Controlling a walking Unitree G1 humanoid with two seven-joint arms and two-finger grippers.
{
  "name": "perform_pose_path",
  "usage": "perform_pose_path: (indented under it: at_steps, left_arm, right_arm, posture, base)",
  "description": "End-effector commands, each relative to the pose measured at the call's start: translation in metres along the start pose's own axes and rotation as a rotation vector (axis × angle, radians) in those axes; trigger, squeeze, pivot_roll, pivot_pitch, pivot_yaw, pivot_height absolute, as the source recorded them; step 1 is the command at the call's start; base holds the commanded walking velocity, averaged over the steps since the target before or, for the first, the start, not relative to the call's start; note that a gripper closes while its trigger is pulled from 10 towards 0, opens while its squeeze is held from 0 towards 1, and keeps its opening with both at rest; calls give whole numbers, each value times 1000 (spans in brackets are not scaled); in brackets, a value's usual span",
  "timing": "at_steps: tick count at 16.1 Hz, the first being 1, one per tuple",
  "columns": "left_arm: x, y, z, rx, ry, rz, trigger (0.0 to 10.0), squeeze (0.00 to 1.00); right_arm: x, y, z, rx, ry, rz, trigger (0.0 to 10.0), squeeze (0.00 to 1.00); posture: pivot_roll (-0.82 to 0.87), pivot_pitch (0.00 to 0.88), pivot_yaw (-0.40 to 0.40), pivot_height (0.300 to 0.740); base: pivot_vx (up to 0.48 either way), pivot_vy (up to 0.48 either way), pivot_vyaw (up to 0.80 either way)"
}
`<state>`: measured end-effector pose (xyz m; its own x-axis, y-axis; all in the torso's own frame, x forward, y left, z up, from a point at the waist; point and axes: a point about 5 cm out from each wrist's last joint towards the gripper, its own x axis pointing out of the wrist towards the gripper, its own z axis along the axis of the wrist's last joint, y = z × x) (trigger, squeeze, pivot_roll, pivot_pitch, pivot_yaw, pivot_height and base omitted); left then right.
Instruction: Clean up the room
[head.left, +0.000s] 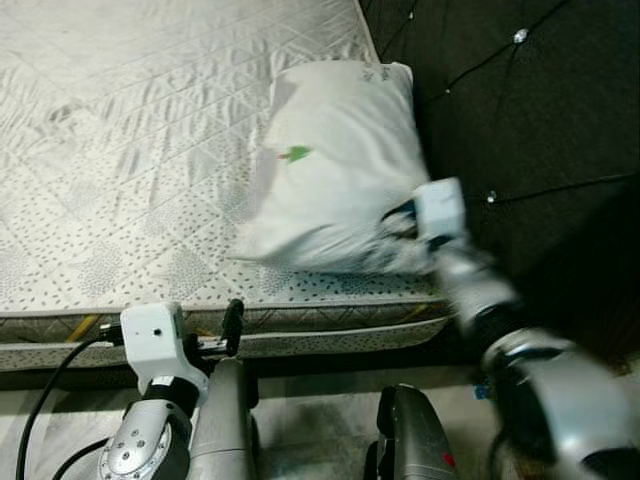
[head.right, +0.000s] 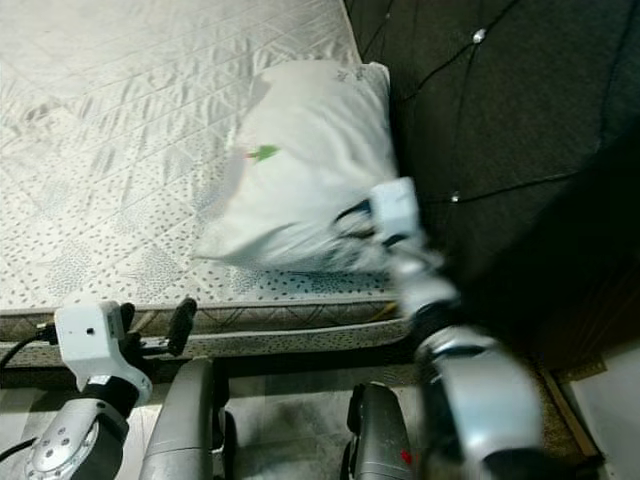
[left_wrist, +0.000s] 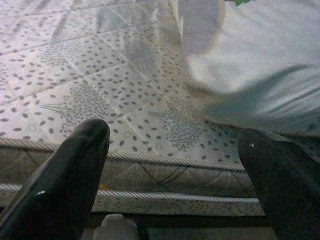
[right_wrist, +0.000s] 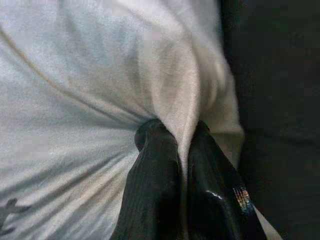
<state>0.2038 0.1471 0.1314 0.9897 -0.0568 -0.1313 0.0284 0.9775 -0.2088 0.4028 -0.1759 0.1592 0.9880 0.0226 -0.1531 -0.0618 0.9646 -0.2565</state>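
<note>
A white pillow (head.left: 340, 160) with a small green mark lies on the quilted mattress (head.left: 120, 150), close to the dark tufted headboard (head.left: 530, 110). My right gripper (right_wrist: 181, 145) is shut on a pinched fold of the pillow's cloth at its near corner, beside the headboard; its white wrist (head.left: 438, 212) shows at that corner. My left gripper (left_wrist: 172, 165) hangs low in front of the mattress's near edge, open, with nothing between its fingers (left_wrist: 75, 165). The pillow (left_wrist: 260, 70) lies ahead of it and to its right.
The mattress's piped side (head.left: 300, 325) runs across in front of me, with a strip of grey floor (head.left: 310, 420) below it. My own legs (head.left: 225, 420) stand against the bed. The headboard walls off the right side.
</note>
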Motion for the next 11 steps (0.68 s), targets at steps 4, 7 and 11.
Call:
perform_pose_path:
  at_steps: [4,7,11]
  left_arm:
    - [2,-2,2,8,-11,-9,10000,0]
    - [5,-1,4,13,-21,-9,10000,0]
    - [9,1,6,14,-33,-5,10000,0]
  right_arm:
    - [2,-40,43,-62,-107,-36,0,0]
    - [1,-45,44,-76,-100,-10,0,0]
    - [-5,-58,19,-20,-57,-20,0,0]
  posture:
    - [125,198,-29,590]
    - [123,192,-24,590]
    - [115,179,-19,590]
  base:
    - [0,0,0]
    - [0,0,0]
    - [0,0,0]
